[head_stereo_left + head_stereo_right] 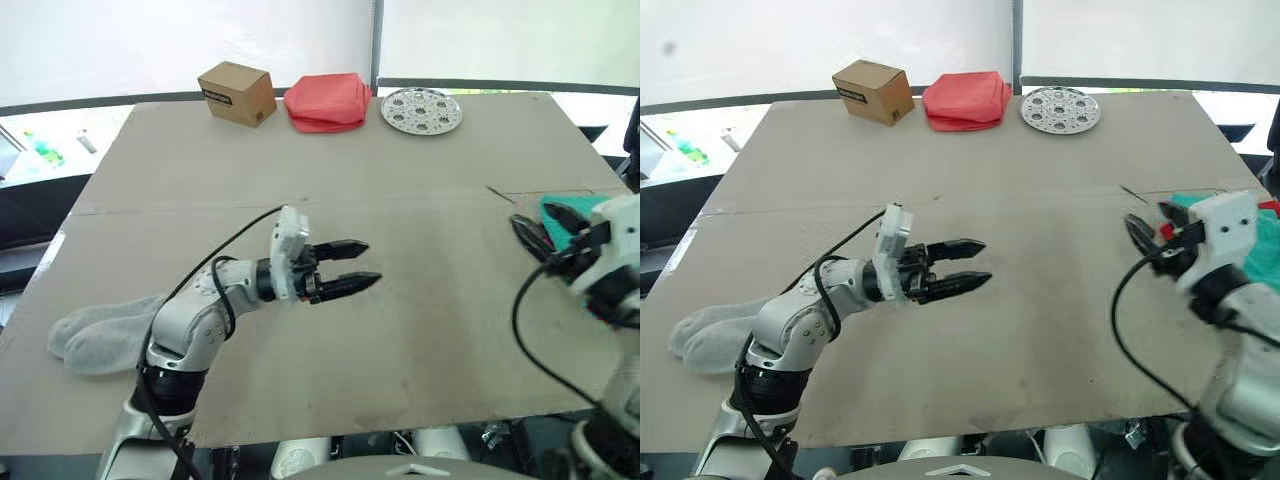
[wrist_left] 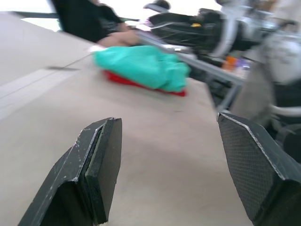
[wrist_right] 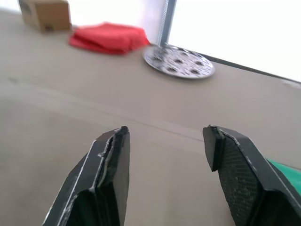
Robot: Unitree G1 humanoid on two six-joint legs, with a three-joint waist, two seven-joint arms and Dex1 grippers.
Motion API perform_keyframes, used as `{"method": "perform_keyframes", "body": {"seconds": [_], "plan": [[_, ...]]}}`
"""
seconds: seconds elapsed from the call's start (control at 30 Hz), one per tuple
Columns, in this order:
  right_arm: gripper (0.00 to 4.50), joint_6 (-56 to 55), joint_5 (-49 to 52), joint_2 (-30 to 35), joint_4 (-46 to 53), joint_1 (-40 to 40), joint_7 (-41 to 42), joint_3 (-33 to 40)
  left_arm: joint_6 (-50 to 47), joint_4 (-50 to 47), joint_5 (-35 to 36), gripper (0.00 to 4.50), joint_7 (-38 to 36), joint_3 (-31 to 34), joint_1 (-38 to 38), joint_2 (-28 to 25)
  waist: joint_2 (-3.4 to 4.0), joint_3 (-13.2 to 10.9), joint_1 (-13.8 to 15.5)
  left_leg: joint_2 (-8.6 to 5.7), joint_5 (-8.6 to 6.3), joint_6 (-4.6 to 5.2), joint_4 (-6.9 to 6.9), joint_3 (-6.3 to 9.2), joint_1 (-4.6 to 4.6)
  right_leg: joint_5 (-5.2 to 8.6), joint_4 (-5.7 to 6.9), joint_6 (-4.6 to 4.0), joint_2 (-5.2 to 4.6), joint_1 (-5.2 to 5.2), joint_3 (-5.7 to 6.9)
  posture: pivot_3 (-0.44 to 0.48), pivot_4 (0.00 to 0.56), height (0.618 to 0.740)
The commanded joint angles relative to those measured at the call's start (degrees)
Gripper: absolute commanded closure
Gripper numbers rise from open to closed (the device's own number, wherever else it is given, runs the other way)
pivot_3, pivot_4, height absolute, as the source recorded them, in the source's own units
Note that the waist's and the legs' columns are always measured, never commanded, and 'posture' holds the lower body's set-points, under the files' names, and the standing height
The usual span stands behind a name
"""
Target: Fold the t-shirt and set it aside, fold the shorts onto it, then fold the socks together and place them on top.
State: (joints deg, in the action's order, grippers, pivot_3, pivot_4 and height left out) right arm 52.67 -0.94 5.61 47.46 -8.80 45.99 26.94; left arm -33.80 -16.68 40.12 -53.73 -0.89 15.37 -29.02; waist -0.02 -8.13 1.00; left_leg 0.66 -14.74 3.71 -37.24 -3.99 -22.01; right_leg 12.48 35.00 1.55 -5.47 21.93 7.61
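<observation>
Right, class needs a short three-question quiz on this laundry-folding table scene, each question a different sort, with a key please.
1. True or false: the socks lie at the robot's left, near the table's front edge.
2. Multiple choice: what sits directly under the shorts at the robot's right? A) the cardboard box B) the t-shirt C) the metal plate
3. Fill in: the left gripper hangs over bare table with its fingers ____.

Key
1. True. The grey pair lies beside the left arm.
2. B. The left wrist view shows the t-shirt as a red edge beneath the teal cloth; the cardboard box and metal plate stand at the far edge.
3. Open.
</observation>
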Motion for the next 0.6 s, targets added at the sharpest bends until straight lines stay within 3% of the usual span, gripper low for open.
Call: {"method": "perform_keyframes", "body": {"seconds": [0.03,0.07,0.1,0.37,0.5,0.6], "plan": [[0.66,-5.7,8.1,-9.1,0.7,3.1,-4.1,-7.7,-0.3,-1.9,0.2,1.02,6.6,6.4,-3.4,-0.2,0.0,0.0,-0.2,-0.02,0.0,0.0,0.06,0.0,0.01,0.0,-0.02,0.0,0.0,0.0,-0.01,0.0,0.15,0.736],[0.19,-7.7,9.1,-11.5,-0.8,3.1,-5.8,-9.1,-0.5,-2.9,0.1,1.02,8.3,8.0,-5.1,-0.4,0.05,0.0,-0.4,-0.02,0.0,-0.01,0.09,0.0,0.03,0.0,-0.02,0.0,0.0,0.01,-0.01,0.0,0.15,0.736],[0.06,-9.5,9.8,-13.5,-2.5,2.9,-7.6,-10.1,-0.9,-4.3,0.2,1.02,10.1,9.5,-6.7,-0.6,0.11,-0.1,-0.7,-0.02,0.0,-0.01,0.09,0.0,0.03,0.0,0.0,0.0,0.01,0.0,-0.01,0.0,0.15,0.736],[0.06,-22.1,14.6,-16.3,-12.4,1.7,-22.4,-17.6,-2.2,-12.7,-0.9,1.02,24.9,18.8,-15.2,0.8,-0.01,0.0,-0.4,-0.05,-0.15,-0.25,0.06,-0.07,0.08,0.08,0.0,0.11,0.0,0.1,-0.17,0.0,0.15,0.736],[0.06,-24.2,15.5,-4.8,-12.9,5.8,-14.1,-28.5,-1.6,-16.8,1.0,1.02,24.1,24.8,-22.3,-0.9,-0.18,0.1,-0.8,-0.04,-0.14,-0.25,0.14,-0.12,0.05,0.0,0.02,-0.03,0.06,0.23,-0.28,0.0,0.15,0.736],[0.06,-24.2,19.1,2.3,-11.5,6.9,-7.3,-30.7,0.2,-17.3,-0.7,1.02,24.1,32.3,-29.6,-2.5,-0.17,0.1,-1.4,0.05,-0.11,-0.18,0.19,-0.14,0.0,0.03,0.0,-0.06,0.17,0.29,-0.33,0.0,0.15,0.736]]}}
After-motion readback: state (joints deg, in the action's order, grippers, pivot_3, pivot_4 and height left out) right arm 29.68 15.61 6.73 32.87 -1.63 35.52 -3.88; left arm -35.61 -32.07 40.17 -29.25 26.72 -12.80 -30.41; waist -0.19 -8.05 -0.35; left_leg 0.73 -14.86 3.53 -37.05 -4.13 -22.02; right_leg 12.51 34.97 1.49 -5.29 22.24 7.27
